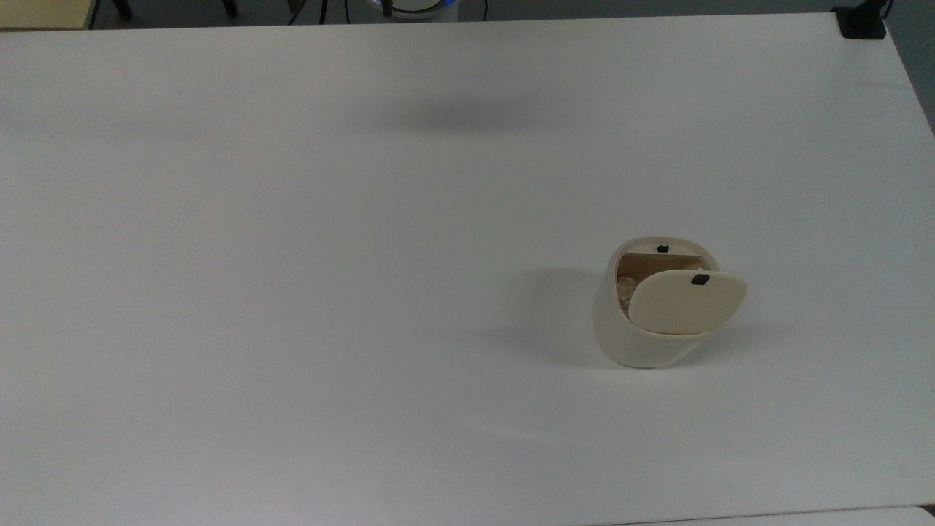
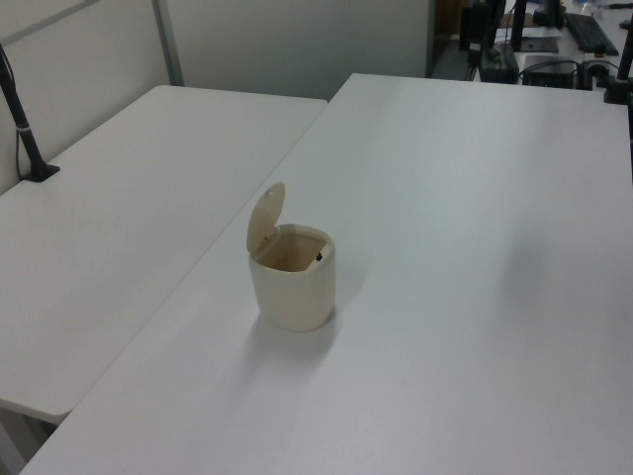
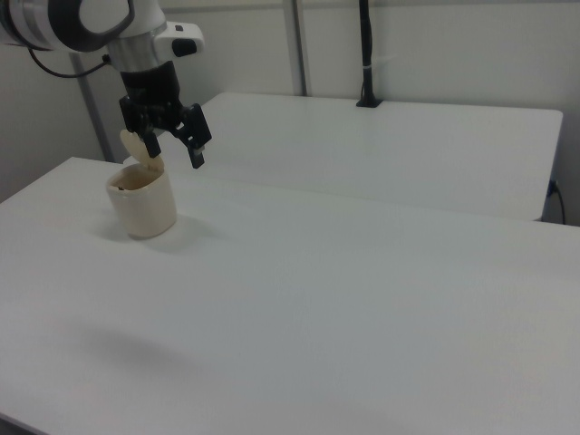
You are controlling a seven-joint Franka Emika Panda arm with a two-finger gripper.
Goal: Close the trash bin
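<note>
You have a wide white table (image 1: 292,292) under everything, with a black clamp (image 1: 862,25) at its one o'clock corner in the top view. In the left view a second white table (image 2: 109,228) adjoins it at nine o'clock, carrying a black post (image 2: 22,124) on a clamp at its ten o'clock edge.

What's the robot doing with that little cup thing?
That's a small bin on a white table, and its lid is standing open. In the right view the robot's claw is open in the air, not holding anything. The bin isn't closed yet.
</note>
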